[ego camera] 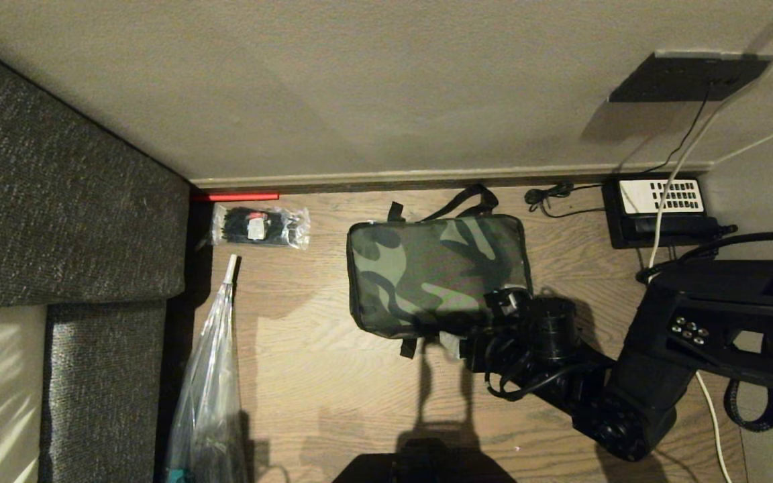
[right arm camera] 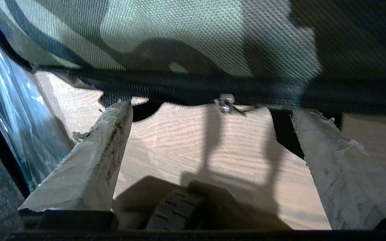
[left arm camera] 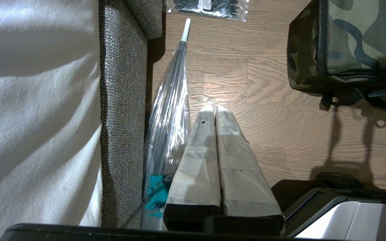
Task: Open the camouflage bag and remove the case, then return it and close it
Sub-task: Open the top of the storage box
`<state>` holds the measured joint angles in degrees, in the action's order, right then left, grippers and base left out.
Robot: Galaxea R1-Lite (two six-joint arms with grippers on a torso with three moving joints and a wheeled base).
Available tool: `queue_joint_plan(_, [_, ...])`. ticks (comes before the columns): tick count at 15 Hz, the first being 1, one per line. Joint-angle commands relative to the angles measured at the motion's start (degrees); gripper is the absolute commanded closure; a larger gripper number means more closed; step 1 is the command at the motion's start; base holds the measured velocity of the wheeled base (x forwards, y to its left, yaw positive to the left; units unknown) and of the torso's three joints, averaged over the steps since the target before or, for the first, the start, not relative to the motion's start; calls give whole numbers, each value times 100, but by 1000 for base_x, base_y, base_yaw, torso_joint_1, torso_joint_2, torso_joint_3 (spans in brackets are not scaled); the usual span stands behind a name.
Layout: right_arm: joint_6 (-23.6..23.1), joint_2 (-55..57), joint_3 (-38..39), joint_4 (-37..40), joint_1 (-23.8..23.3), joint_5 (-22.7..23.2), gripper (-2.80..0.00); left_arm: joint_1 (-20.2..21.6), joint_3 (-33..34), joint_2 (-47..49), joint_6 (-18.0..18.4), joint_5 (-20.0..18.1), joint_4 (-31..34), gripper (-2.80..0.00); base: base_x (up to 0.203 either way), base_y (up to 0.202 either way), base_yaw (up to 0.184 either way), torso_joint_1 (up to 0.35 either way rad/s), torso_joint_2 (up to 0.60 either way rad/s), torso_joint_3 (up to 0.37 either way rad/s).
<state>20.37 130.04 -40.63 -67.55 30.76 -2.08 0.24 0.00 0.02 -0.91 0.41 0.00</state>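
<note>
Right arm: reaching in from the right of the head view, its wrist angling down and to the left.
Right gripper (right arm camera: 209, 113): its taped fingers (right arm camera: 92, 160) are standing wide apart, holding nothing.
Left gripper (left arm camera: 214, 108): hanging parked low on the robot's left, taped fingers (left arm camera: 199, 160) pressing together, pointing downward.

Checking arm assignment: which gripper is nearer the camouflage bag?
Right. The right gripper is open at the camouflage bag, at its near edge by the zipper. The left gripper, shut, hangs over bare floor beside the sofa, apart from the bag.
</note>
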Motion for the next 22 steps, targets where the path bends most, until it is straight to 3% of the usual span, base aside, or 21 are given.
queue_joint_plan(1, [11,175,-155,-141,53,-2,-280,2,18,-11,-6,2,0,0,0,0,0,0,0,0])
queue_joint_plan(6, [-5,319,-96,-680,53,-21,-280,2,18,-11,-6,2,0,0,0,0,0,0,0,0])
queue_joint_plan(7, [-16,363,-85,-780,53,-83,0,2,18,-11,-6,2,0,0,0,0,0,0,0,0])
queue_joint_plan(12, [-378,381,52,-825,53,-82,0,2,18,-11,-6,2,0,0,0,0,0,0,0,0])
queue_joint_plan(22, [-545,53,564,-947,25,-20,0,2,18,-11,-6,2,0,0,0,0,0,0,0,0])
